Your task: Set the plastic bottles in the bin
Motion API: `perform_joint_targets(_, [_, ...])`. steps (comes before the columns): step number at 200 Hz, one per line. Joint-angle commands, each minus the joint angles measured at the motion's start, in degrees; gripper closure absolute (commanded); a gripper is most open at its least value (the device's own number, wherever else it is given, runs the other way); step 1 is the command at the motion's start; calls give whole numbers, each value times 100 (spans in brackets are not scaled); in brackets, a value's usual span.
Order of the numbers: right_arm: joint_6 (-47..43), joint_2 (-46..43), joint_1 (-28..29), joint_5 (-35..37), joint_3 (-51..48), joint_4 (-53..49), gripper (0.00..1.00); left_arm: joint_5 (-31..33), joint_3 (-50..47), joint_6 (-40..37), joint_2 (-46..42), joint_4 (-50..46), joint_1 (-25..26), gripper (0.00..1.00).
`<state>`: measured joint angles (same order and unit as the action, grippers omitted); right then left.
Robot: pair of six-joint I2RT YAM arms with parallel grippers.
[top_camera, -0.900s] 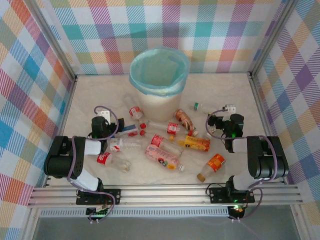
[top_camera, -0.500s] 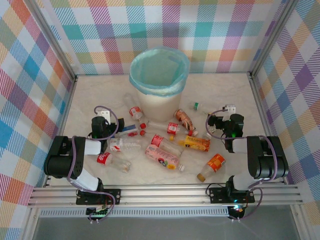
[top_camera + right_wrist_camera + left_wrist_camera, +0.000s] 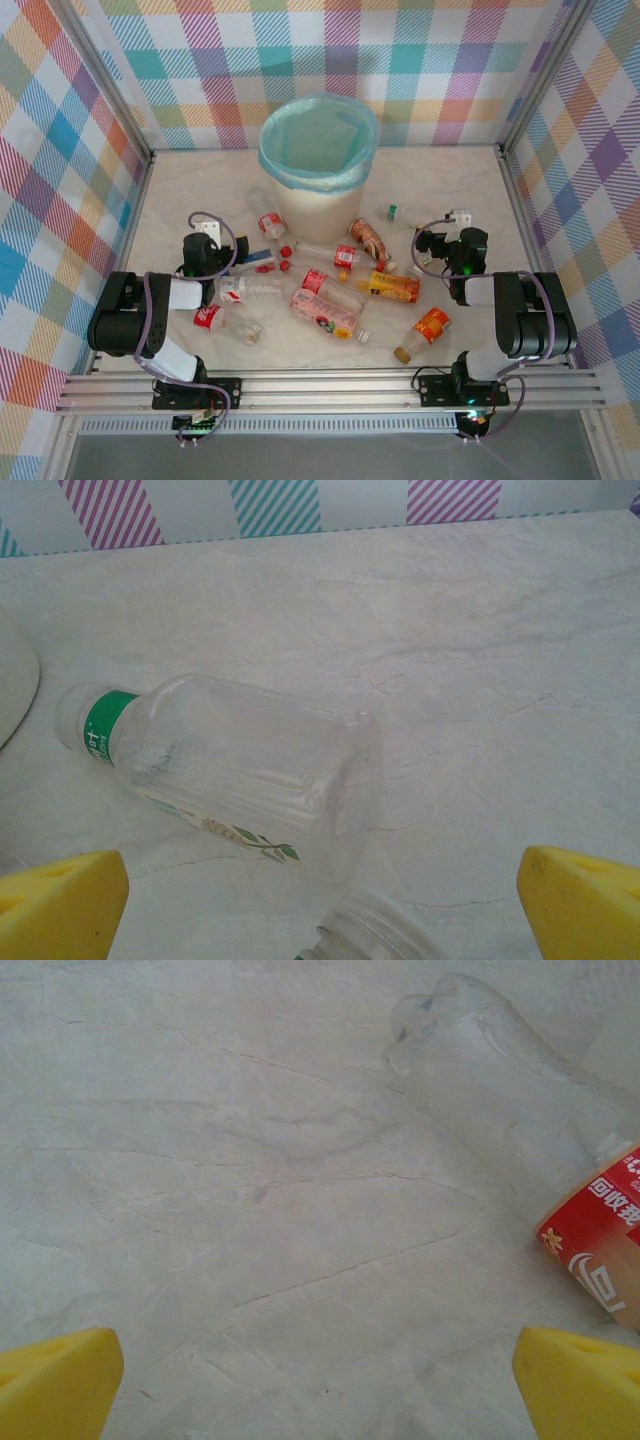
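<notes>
Crumpled clear plastic bottles (image 3: 325, 312) lie strewn mid-frame on a veined, marble-look table (image 3: 450, 180).
Round cream bin (image 3: 312, 212), blue-bagged, stands upper centre; left gripper (image 3: 320, 1390) and right gripper (image 3: 320, 905) both gape wide, empty.

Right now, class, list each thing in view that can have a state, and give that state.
round cream-white bin with blue bag liner: upright, open-topped.
clear green-labelled plastic bottle: lying on its side.
clear red-labelled plastic bottle: lying on its side.
left gripper: open, empty.
right gripper: open, empty.
</notes>
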<state>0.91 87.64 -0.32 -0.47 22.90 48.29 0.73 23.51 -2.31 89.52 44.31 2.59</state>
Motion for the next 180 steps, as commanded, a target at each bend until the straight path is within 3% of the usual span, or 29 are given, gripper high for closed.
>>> perform_joint_targets(1, [76,26,11,0,31,-30,0,32,124,33,22,84,22,0])
perform_joint_targets(19, [71,19,13,-6,25,-16,0,43,111,36,14,97,22,0])
perform_joint_targets(39, [118,-183,12,56,92,-266,0,382,160,173,-170,-140,24,7])
perform_joint_targets(64, [203,-984,11,179,604,-1939,0,756,436,234,-979,-1363,39,6])
perform_joint_targets(104, [1134,-1824,13,508,1585,-4640,3,1287,807,554,-2502,-3157,386,7])
perform_joint_targets(121, [1582,-1979,7,177,2157,-5968,4,1385,1271,659,-2946,-4173,831,10])
perform_joint_targets(145, [1955,-2141,11,-817,2716,-7311,6,1459,1749,441,-3462,-5137,1891,12])
perform_joint_targets(180, [2239,-2438,35,-2335,3081,-8572,18,1222,2272,-900,-4001,-6450,3719,13])
